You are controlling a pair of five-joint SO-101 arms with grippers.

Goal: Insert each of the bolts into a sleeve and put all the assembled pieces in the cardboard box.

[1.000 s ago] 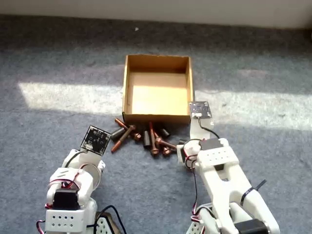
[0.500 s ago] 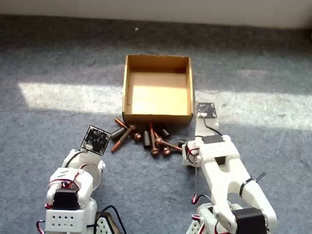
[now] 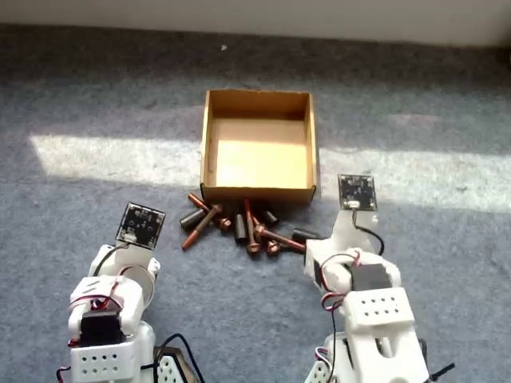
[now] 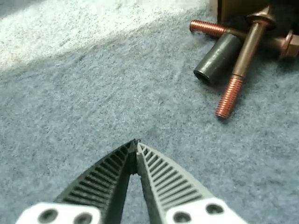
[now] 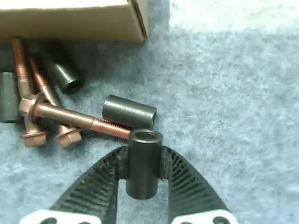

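Right gripper [image 5: 142, 155] clamped around a dark sleeve [image 5: 142, 163], open bore facing the wrist camera, just beside the heap and low over the grey carpet [image 3: 96, 96]. Left gripper [image 4: 137, 148] pressed closed on nothing, hanging over bare carpet a little short of the nearest loose bolt [image 4: 243, 60] and the dark sleeve next to it [image 4: 217, 58].

Judged to be at the very start. No bolt seated in any sleeve, as far as either wrist view shows. No assembled piece inside the cardboard box [image 3: 204, 152], only its plain sunlit floor. Several copper-coloured bolts [image 3: 254, 231] heaped on the carpet against the box's near wall, some crossing one another, with the remaining loose sleeves [image 5: 129, 112] mixed in among them. One long bolt [image 5: 70, 116] lying with its threaded tip just beside the gripped sleeve, likely the nearest candidate for mating. Left to do: every pairing of bolt and sleeve, then every transfer into the box.

No brand, label or legible writing on the box, the bolts or the sleeves; plain brown board, bare metal.
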